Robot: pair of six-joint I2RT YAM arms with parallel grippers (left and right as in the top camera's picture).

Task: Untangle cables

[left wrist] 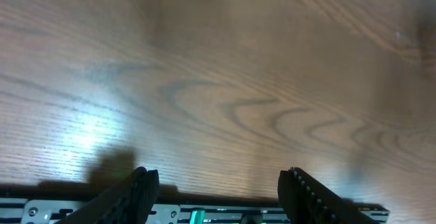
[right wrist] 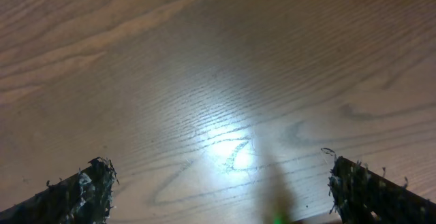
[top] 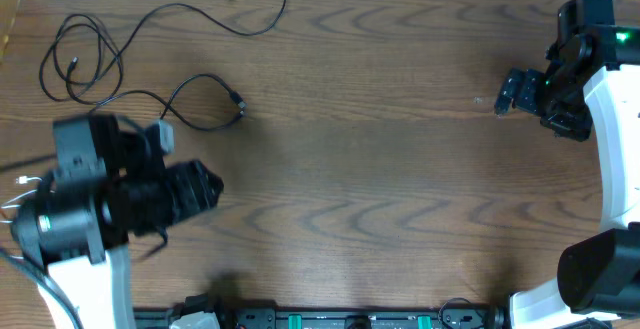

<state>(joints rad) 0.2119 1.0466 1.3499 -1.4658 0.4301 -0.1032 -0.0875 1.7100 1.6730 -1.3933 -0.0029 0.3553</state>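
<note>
- The left claw [left wrist: 218, 188] stands partly open. Its two dark fingers [left wrist: 139, 190] are apart, and between them I see wood and part of a black rail with a green piece.
- The right claw [right wrist: 221, 183] is spread wide. Its fingers [right wrist: 92, 183] sit at the two edges of the right wrist view, and it holds nothing.
- Under both claws is the brown wooden worktop [top: 380, 169], with a bright reflection of light on it.
- Below the left claw, at the near edge of the worktop, runs a black rail [left wrist: 197, 214] with green parts.
- The black cables [top: 236, 100] lie at the far left corner of the worktop, in loose loops that cross each other. They are well apart from the right claw.
- One plug end lies just beyond the left arm, and another cable runs close to the far edge.
- A thin white cable [top: 22, 181] shows at the left edge, beside the left arm and mostly hidden by it.
- The left arm is raised at the near left, its claw pointing right toward the middle.
- The right arm is folded at the far right, with a green light on it. Its claw points left.
</note>
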